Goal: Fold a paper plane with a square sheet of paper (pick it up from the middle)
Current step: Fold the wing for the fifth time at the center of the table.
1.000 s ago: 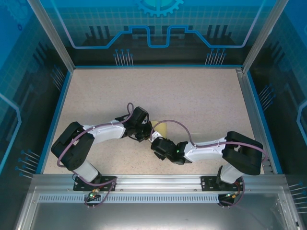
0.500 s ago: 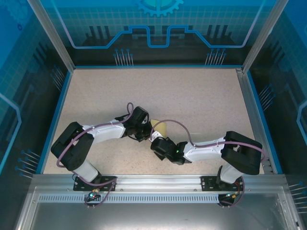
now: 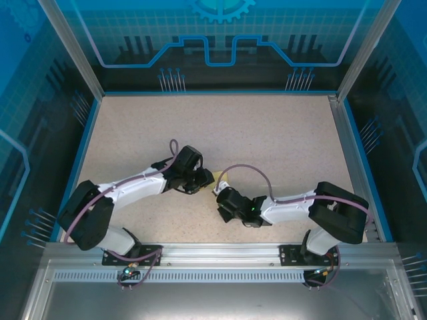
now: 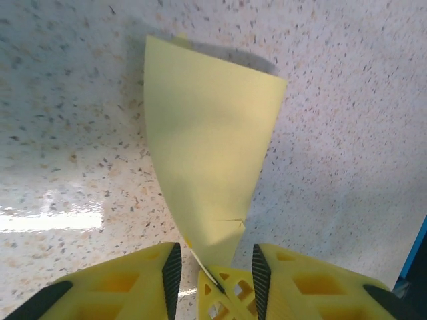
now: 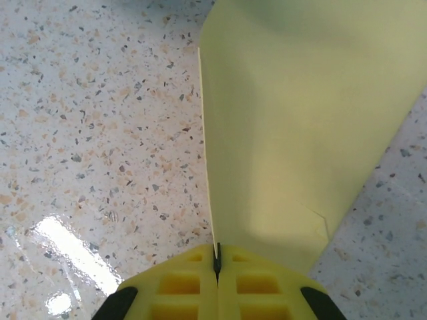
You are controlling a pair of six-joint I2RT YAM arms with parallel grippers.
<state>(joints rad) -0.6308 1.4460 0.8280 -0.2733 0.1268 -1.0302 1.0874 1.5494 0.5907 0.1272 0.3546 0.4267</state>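
Folded pale-yellow sheet [image 3: 224, 178] sits just below ctr of top view, over the speckled table [image 3: 280, 133]. R gripper [image 5: 217, 259] pinches its narrow end, jaws pressed tight. L gripper [image 4: 215, 270] is spread, w/ fingers either side of that end.

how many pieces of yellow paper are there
1: the folded pale-yellow paper is near the middle of the table, pinched in the right fingers. Another could be hidden under the arms.

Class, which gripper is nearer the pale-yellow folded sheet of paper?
Right. The right gripper is shut on an edge of the pale-yellow folded paper; the left gripper stands open, its jaws either side of the paper's narrow end.
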